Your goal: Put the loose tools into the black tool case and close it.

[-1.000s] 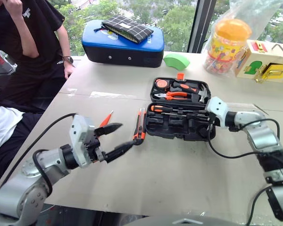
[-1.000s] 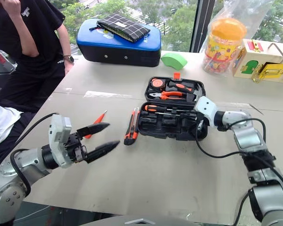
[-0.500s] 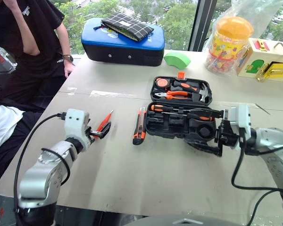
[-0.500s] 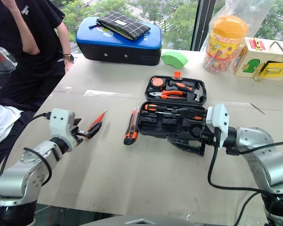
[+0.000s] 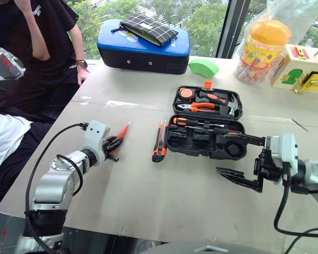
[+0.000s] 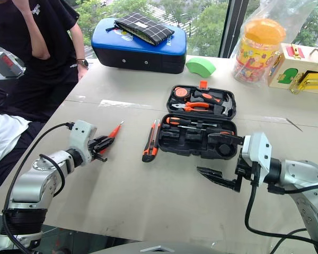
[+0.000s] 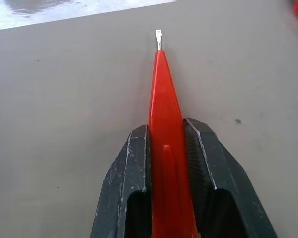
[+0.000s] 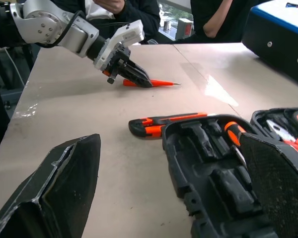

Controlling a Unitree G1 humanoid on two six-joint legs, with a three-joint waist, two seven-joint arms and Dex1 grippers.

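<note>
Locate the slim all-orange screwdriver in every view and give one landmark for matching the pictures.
Left eye view: slim all-orange screwdriver lies on the table left of centre, its handle in the left hand.
Right eye view: same spot, left of centre.
Left wrist view: centre, clamped between the two black fingers, tip pointing away.
Right wrist view: far side of the table, upper middle.
Shared landmark: the orange-and-black utility knife beside the open black tool case.

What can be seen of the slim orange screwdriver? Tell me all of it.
The slim orange screwdriver is all orange, plastic-looking, tapering to a short silver shaft with a small flat tip. It lies flat on the grey table, left of the utility knife and the open black tool case, apart from both. The left tool has its two black fingers closed on either side of the handle, tip pointing away.
</note>
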